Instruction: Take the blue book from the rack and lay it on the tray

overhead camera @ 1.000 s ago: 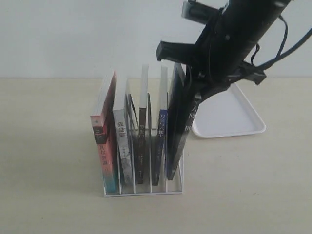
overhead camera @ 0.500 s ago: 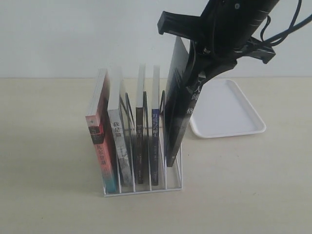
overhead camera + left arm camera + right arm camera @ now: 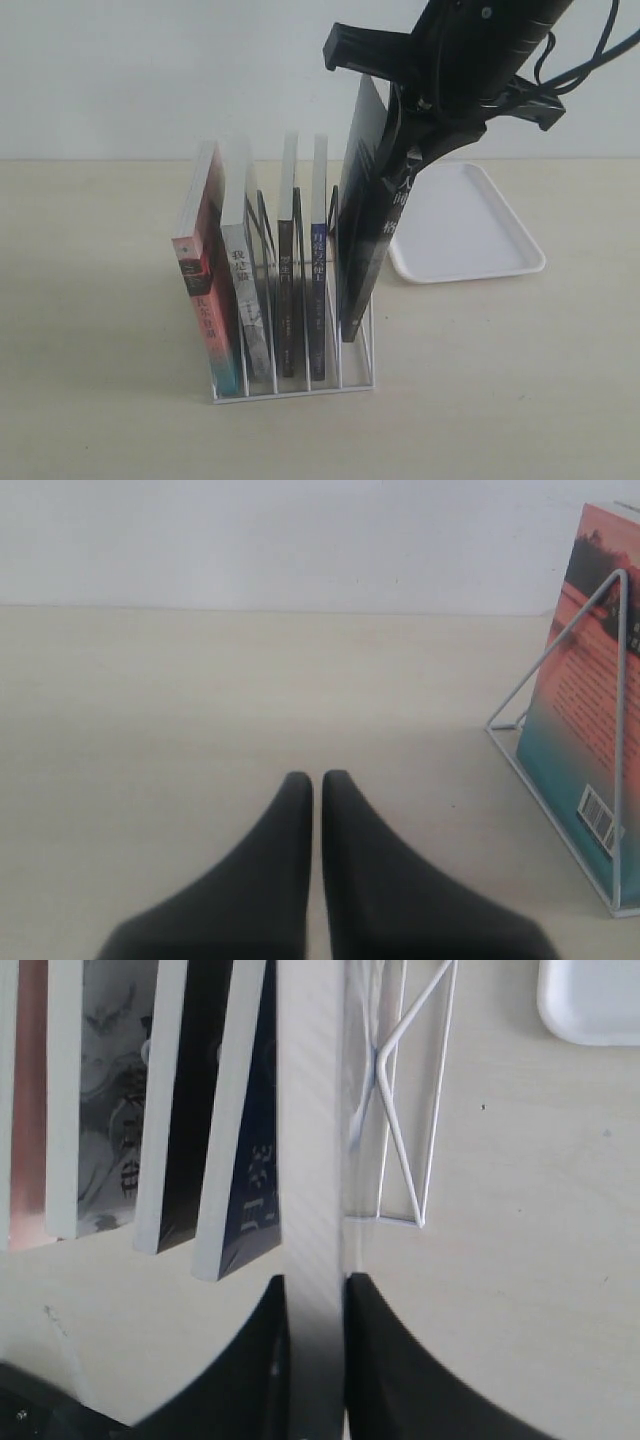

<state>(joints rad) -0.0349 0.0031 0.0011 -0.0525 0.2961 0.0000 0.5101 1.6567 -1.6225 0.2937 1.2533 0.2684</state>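
The blue book stands in the white wire rack, second slot from the right, its blue spine facing me; the right wrist view shows its dark blue cover. My right gripper is shut on the top of a different book, a black-spined one with white characters. That book is lifted and tilted, with its lower corner still in the rightmost slot. Its white page edge sits between my right gripper's fingers. The white tray lies to the right behind the rack. My left gripper is shut and empty over bare table.
Three more books fill the left slots, the outermost with a red-and-teal spine, also seen beside the rack's wire end in the left wrist view. The tray's corner lies beyond the rack. A pale wall stands behind the table.
Since a second ago my right gripper has risen, lifting the black-spined book partway out of its slot. Over the last half second nothing has visibly moved.
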